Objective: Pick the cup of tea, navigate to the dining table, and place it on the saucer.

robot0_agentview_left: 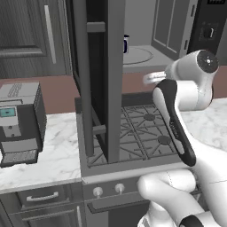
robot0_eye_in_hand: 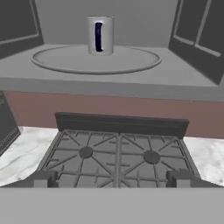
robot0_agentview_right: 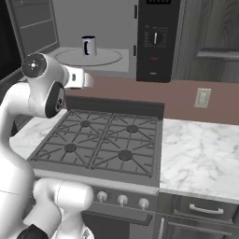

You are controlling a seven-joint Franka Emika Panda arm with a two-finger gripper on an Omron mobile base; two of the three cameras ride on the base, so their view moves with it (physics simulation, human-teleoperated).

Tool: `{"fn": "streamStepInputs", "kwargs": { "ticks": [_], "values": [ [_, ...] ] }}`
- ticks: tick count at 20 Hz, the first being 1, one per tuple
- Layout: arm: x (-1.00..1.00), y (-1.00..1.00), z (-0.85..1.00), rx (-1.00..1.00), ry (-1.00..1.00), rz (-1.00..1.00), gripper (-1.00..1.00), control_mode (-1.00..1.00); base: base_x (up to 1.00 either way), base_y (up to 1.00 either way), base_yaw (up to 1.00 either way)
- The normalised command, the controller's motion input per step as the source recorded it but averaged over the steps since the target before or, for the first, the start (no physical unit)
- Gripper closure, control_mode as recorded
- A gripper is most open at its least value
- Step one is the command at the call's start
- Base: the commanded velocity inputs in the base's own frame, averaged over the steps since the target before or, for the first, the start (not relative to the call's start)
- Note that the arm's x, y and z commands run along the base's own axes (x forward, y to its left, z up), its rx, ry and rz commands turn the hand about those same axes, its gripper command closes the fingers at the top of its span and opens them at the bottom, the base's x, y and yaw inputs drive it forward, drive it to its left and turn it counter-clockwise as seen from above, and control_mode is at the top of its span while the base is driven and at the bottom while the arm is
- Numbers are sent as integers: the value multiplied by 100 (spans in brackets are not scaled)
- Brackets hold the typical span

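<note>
The cup of tea (robot0_eye_in_hand: 100,35) stands on a round grey turntable (robot0_eye_in_hand: 96,61) inside the open microwave (robot0_agentview_right: 100,18), above the gas stove (robot0_agentview_right: 98,142). The gripper (robot0_eye_in_hand: 113,178) hangs apart and empty over the stove's near edge. White marble counter (robot0_agentview_right: 200,156) lies right, a coffee machine (robot0_agentview_left: 18,124) left.

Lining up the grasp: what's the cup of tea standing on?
The cup of tea stands on a round grey turntable plate inside an open compartment above the stove. Its contents aren't visible.

Grey gas stove with cast-iron grates (robot0_agentview_right: 100,142) between white marble counters (robot0_agentview_right: 200,154); reddish-brown backsplash wall (robot0_agentview_right: 186,98), dark wood cabinets (robot0_agentview_left: 31,35).
</note>
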Motion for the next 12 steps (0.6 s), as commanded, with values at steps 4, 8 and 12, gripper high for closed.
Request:
{"fn": "streamStepInputs", "kwargs": {
  "ticks": [4, 8, 12],
  "values": [
    [11, 19, 67, 0, -5, 0, -100, -100, 0, 0, 0],
    [8, 22, 43, 1, 1, 0, -100, -100, 0, 0, 0],
    [43, 34, 20, 0, 1, 0, -100, -100, 0, 0, 0]
  ]
}}
